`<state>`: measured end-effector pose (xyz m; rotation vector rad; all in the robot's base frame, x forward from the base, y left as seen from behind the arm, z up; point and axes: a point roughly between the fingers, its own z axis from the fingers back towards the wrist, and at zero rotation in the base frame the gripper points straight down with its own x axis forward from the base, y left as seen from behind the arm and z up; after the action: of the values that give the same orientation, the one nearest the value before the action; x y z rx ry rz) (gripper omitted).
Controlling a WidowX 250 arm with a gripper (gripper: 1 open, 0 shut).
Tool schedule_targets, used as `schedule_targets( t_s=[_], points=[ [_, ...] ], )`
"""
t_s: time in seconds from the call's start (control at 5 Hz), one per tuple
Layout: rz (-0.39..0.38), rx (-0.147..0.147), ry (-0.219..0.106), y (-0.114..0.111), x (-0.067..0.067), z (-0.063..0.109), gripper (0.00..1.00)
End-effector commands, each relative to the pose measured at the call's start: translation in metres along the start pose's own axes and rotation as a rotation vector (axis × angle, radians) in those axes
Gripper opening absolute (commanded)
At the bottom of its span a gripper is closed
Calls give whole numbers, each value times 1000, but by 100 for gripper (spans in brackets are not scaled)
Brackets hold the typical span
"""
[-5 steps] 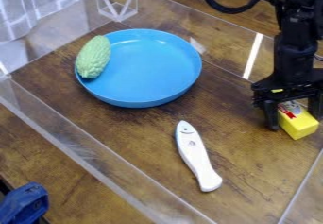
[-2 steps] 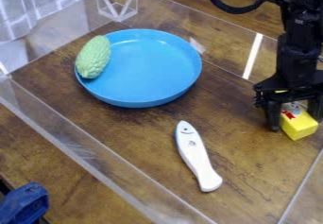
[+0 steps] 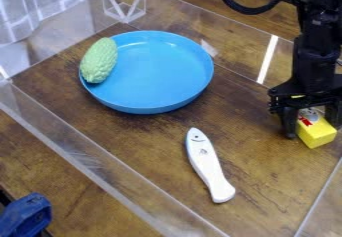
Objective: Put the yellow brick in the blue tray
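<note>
A black robot claw [image 3: 305, 109] reaches down over a yellow brick [image 3: 315, 131] at the right side of a brown wooden worktop [image 3: 147, 146], its fingertips at the brick's far end. Whether the claw is clamped on the brick or merely around it cannot be told from this angle. The brick, a red-and-white label on its top, lies well apart from the blue tray [image 3: 147, 71], a round, shallow dish at the far left. A bumpy pale green object [image 3: 99, 60] leans over the tray's left rim. Between tray and brick, on the near side, a slim white fish-shaped object [image 3: 209, 167] lies on the wood. A crumpled-looking blue item [image 3: 24, 215] sits at the near left corner, partly cut off by the view's edge, while a black cable [image 3: 238, 5] loops beside the arm at the far right.
</note>
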<state>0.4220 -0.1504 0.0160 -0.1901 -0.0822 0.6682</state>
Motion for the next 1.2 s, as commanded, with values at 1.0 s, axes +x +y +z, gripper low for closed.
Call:
schedule_targets(
  t_s=[1.0],
  points=[
    [-10, 54, 32, 5, 8, -16, 0]
  ],
)
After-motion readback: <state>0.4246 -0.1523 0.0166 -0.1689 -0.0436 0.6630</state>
